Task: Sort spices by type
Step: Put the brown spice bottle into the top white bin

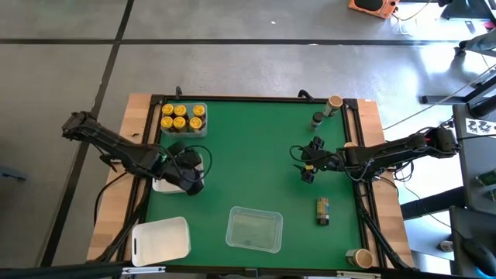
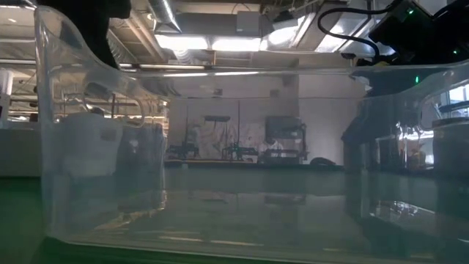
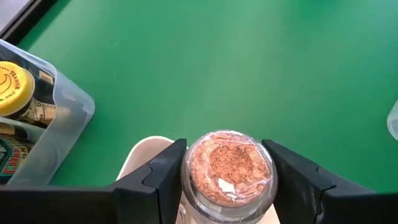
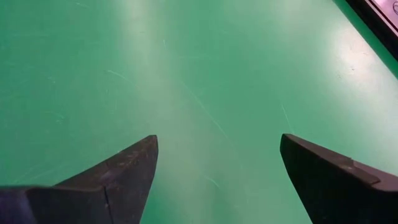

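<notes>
Your left gripper [image 3: 227, 186] is clamped around a clear spice jar [image 3: 229, 171] of orange-tan flakes, above a white tray [image 1: 167, 184] at the mat's left. No label is readable. Beside it, a clear tray [image 1: 184, 129] holds yellow-lidded jars [image 1: 180, 116]. Your right gripper [image 1: 308, 164] hangs spread wide, empty, over bare green mat [image 4: 186, 74].

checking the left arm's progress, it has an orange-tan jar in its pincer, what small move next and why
Probably lower the jar into the white tray beneath it, then open. The left pincer is closed on the jar's sides right over that tray, while the tray of yellow-lidded jars holds a different type. The right pincer waits open, empty.
</notes>
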You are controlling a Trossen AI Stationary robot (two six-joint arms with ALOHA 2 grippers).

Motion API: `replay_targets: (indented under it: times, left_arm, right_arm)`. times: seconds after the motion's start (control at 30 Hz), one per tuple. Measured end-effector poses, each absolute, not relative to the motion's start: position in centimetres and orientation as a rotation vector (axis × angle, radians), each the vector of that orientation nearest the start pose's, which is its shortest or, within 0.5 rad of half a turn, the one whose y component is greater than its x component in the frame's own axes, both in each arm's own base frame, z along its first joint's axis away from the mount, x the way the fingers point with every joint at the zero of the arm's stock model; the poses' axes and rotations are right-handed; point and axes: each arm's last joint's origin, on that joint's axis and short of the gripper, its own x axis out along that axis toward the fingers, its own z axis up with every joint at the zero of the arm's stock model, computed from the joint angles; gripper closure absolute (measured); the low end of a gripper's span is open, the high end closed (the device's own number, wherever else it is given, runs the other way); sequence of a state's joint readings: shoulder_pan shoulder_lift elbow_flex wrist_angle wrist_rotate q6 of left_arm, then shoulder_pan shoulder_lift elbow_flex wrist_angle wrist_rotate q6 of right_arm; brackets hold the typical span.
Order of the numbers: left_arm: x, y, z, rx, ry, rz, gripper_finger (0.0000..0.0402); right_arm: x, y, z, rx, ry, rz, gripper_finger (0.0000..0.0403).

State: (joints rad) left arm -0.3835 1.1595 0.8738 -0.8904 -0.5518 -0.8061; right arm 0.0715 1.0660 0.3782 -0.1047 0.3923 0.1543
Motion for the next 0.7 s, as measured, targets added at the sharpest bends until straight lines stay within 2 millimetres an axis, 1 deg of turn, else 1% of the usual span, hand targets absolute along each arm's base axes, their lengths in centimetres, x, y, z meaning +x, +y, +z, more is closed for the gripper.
replay_targets:
  times: [0.2,0.4,0.53,0.7]
  left_arm:
    - [19.3,-6.9,23.7,-0.162,0.946,0.611,0.0216]
    - [19.8,-7.5,22.4,-0.133,0.987,0.626,0.0218]
    - [18.9,-7.3,20.0,-0.153,1.005,0.662,0.0219]
    - [18.1,-7.0,17.3,-0.254,0.964,0.641,0.0220]
  right_arm:
    - [18.6,0.2,15.8,-0.038,0.747,-0.362,0.0065]
    - [18.6,0.2,15.8,-0.038,0.746,-0.362,0.0065]
    - [18.7,0.2,15.9,-0.041,0.741,-0.368,0.0065]
    - [18.7,0.2,15.9,-0.044,0.741,-0.368,0.0065]
